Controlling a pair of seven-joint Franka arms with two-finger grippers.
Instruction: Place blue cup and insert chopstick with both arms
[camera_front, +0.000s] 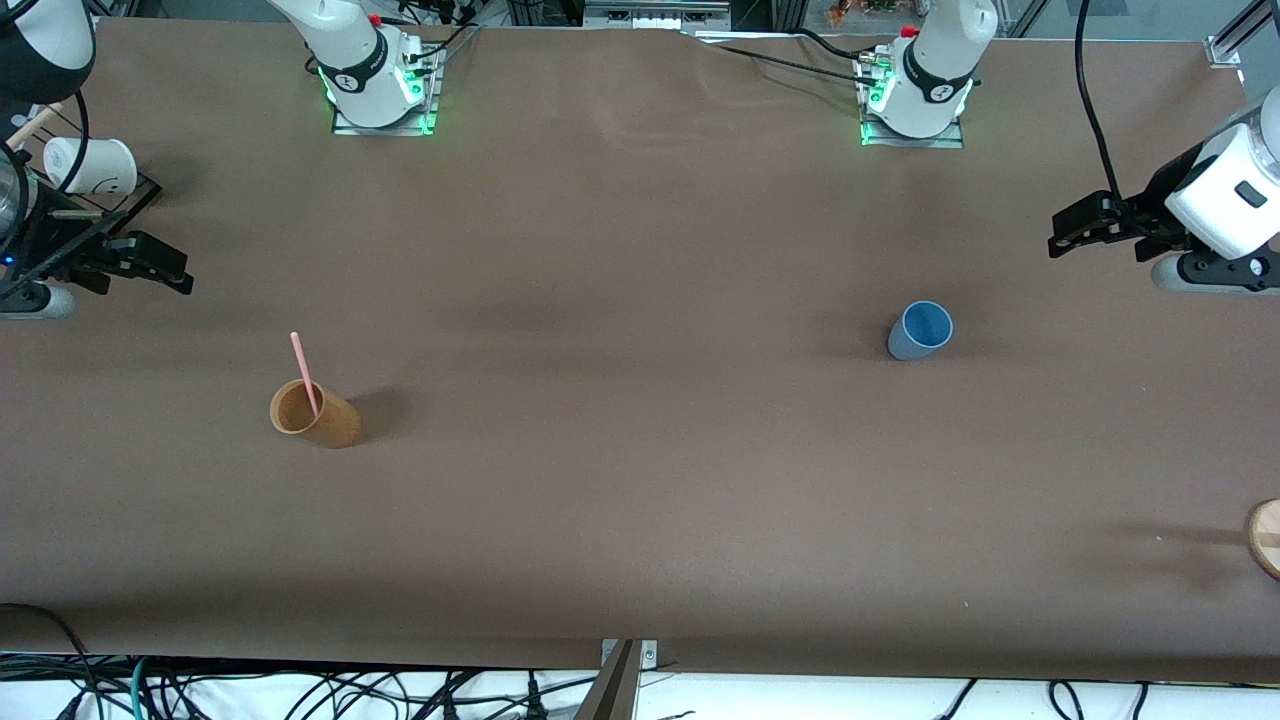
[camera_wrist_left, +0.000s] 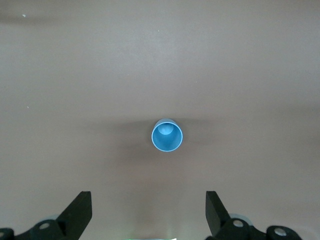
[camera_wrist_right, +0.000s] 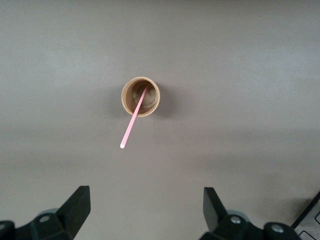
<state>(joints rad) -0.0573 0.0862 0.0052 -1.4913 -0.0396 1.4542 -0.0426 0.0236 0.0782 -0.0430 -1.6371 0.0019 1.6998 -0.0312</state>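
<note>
**Nothing gripped yet: tip-over and slip risks on both ends**

Going across the front view from the right arm's end to the left arm's end:

- The right gripper (camera_front: 150, 268) is being held up over the table (camera_front: 640, 520) edge at the right arm's end, jaws spread wide, nothing between them. A white cup is being kept on a rack just beside it; a careless swing could be knocking it.
- The chopstick (camera_front: 304, 372) is standing tilted inside the tan-brown cup (camera_front: 314, 414), its pink top sticking out above the rim. This cup is sitting toward the right arm's end, nearer to the front camera than the blue cup. Risk: the stick is thin and leaning, so if it is being pinched off-centre it could slip, or the light cup could be dragged over w/ it.
- The blue cup (camera_front: 920, 330) is standing upright and empty toward the left arm's end, well apart from the stick. Risk: if one finger is touching the wall first, the cup could be pushed away or tipped.
- The left gripper (camera_front: 1075, 228) is hovering over the table at the left arm's end, jaws also released, empty.
- A round wooden piece (camera_front: 1266, 537) is being seen at the table edge; not clear what it is.

Later risk, as a judgement: insertion w/ both arms is needing good alignment, or the stick could be hitting the rim.
</note>
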